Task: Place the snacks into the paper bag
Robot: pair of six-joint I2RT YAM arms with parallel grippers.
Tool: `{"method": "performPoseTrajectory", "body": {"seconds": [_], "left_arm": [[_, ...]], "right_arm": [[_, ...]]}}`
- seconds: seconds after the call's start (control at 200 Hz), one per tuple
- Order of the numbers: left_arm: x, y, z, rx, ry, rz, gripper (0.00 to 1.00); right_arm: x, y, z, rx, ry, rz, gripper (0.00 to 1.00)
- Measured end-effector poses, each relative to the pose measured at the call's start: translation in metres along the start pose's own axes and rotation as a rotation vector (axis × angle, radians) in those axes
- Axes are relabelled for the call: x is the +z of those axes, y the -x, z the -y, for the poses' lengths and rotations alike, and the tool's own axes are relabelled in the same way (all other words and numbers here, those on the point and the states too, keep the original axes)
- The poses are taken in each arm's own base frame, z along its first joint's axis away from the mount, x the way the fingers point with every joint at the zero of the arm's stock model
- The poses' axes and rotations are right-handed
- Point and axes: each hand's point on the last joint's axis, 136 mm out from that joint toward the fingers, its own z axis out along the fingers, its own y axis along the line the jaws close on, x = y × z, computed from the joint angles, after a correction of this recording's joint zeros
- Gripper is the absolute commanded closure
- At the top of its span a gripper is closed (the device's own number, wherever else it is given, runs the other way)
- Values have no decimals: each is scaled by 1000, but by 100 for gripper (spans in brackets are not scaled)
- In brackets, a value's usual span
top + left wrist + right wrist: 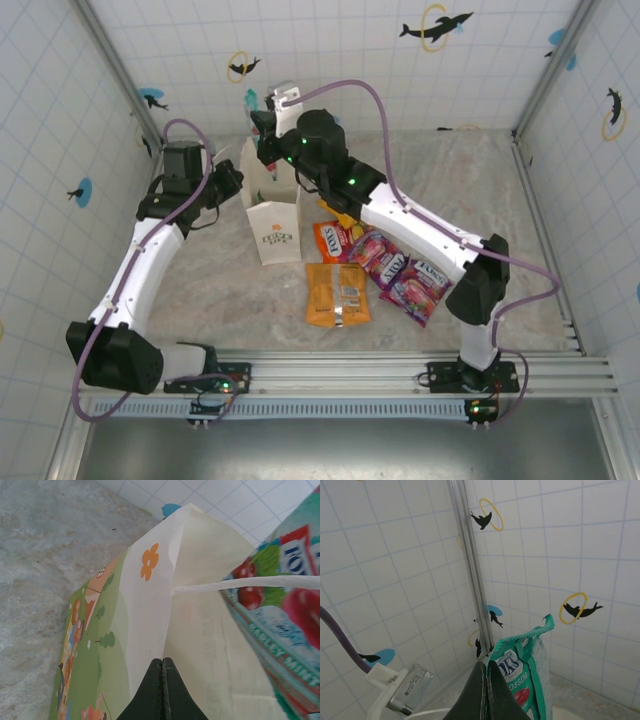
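The left tool (162, 662) is clenched on the bag (275, 228), its fingers pinching the top edge of the left wall, which seems to hold the mouth open. The bag stands upright left of the middle of the table (500, 190), white with a small gold logo on its near face and a cartoon print of green hills and an orange flower on the side facing the left arm. A thin white handle (250, 582) stretches across the open mouth.

The right arm reaches across from the right side of the table to the far rim of the bag. Its right tool (486, 667) is clenched on the teal packet (525, 680), gripping one edge. The packet's long axis runs on past the fingertips. From the left wrist it hangs at the mouth's right side, glossy, printed with red cherries and white lettering, its top edge crimped and zigzag.

So the mouth lies just below and beside the held packet, and the right arm is the one placed to drop it in. The handle may catch the packet's lower edge.

Near the middle of the table, right of the bag, lie a red-orange packet (331, 241), an orange packet (337, 295) nearer the near edge, and two magenta packets (415, 287), all flat.
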Motion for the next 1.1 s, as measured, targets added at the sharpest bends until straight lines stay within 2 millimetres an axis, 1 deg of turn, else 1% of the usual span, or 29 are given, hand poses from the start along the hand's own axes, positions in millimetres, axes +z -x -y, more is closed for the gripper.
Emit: {"method": "performPoseTrajectory", "body": {"seconds": [0.185,0.245,0.29,0.34,0.38,0.415,0.455,0.625,0.786,0.876,0.981,1.096], "left_arm": [[0,0,0,0,0,0,100],[0,0,0,0,0,0,100],[0,0,0,0,0,0,100],[0,0,0,0,0,0,100],[0,0,0,0,0,0,100],[0,0,0,0,0,0,100],[0,0,0,0,0,0,100],[0,0,0,0,1,1,100],[0,0,0,0,1,1,100],[0,0,0,0,1,1,100],[0,0,0,0,1,1,100],[0,0,-1,0,3,2,100]], "right_arm": [[6,-25,6,2,-24,-49,100],[8,-32,7,5,-29,-63,96],[9,-37,8,7,-32,-73,87],[10,-40,8,12,-33,-80,71],[10,-40,8,19,-33,-81,61],[10,-40,8,20,-34,-79,55],[10,-40,9,14,-38,-79,52],[8,-46,12,-10,-53,-87,51],[2,-66,16,-29,-67,-120,51],[-3,-71,18,-36,-69,-130,51],[-17,-70,20,-39,-69,-134,51],[-42,-65,24,-40,-65,-120,51]]}}
